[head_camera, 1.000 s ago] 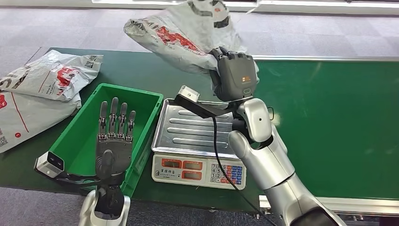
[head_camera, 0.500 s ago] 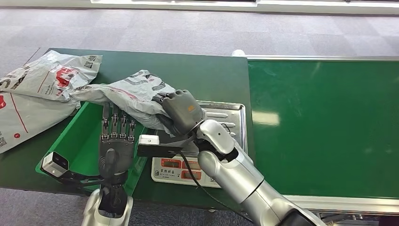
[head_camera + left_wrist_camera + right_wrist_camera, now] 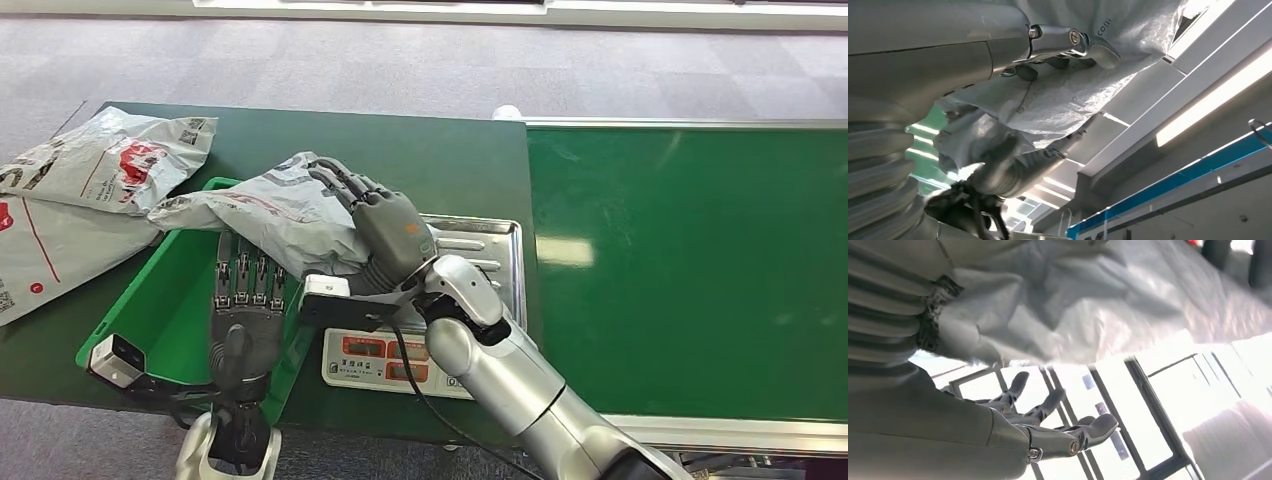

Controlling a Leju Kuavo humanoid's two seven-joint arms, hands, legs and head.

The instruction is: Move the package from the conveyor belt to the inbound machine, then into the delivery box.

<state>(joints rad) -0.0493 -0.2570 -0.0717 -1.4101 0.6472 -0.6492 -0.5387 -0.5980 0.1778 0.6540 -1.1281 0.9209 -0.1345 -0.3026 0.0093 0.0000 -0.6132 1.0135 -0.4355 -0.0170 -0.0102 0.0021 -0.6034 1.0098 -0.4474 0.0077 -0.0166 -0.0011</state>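
Green crate (image 3: 180, 290) rim carries the package (image 3: 270, 215); right hand (image 3: 385, 225) fingers released, left hand (image 3: 245, 310) splayed.

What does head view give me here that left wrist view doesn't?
Head view alone: the green bin, the scale with its steel tray, the green conveyor belt, two more packages on the table's left, and the right hand lying on the package with fingers spread. Left wrist view alone: the package's underside up close above the left hand's fingers, plus ceiling lights. Both share: the grey package over the bin and the left hand open beneath it.
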